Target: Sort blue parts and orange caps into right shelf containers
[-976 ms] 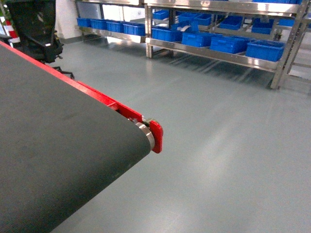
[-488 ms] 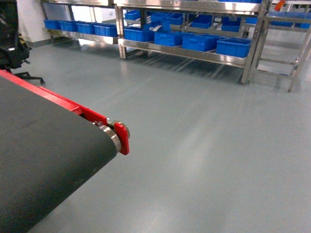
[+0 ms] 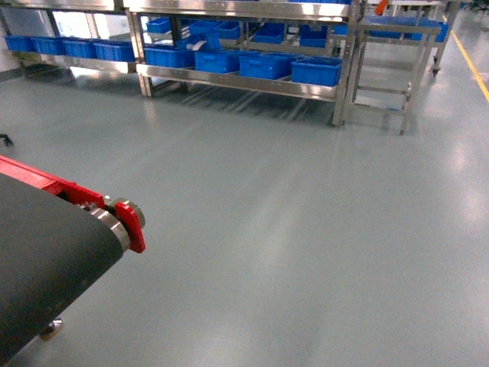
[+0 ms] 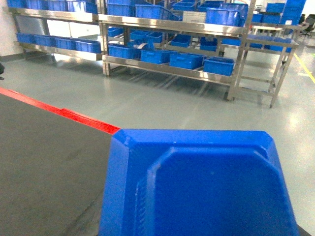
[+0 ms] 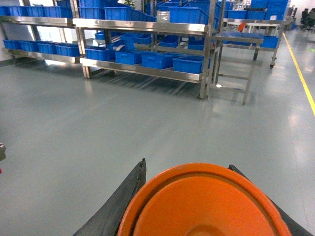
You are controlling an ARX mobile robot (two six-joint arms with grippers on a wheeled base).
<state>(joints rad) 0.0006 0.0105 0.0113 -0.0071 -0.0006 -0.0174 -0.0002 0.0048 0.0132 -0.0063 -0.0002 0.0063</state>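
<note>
A blue part (image 4: 202,187) with a recessed, bevelled face fills the lower half of the left wrist view, close to the camera, above the dark belt (image 4: 44,162) and the floor. My left gripper's fingers are hidden behind it; it appears shut on the part. In the right wrist view a round orange cap (image 5: 204,206) sits between two black fingers (image 5: 128,196), my right gripper (image 5: 187,166) shut on it above bare floor. Neither gripper shows in the head view.
The conveyor's end (image 3: 46,252) with its red side plate (image 3: 134,225) is at the lower left. Steel shelving (image 3: 237,79) holding blue crates (image 3: 315,70) runs along the back. A smaller steel rack (image 3: 386,30) stands to its right, beside a yellow floor line (image 3: 467,57).
The head view has swung right. The conveyor and the shelving have slid left in the frame, and the yellow line has come into view.
</note>
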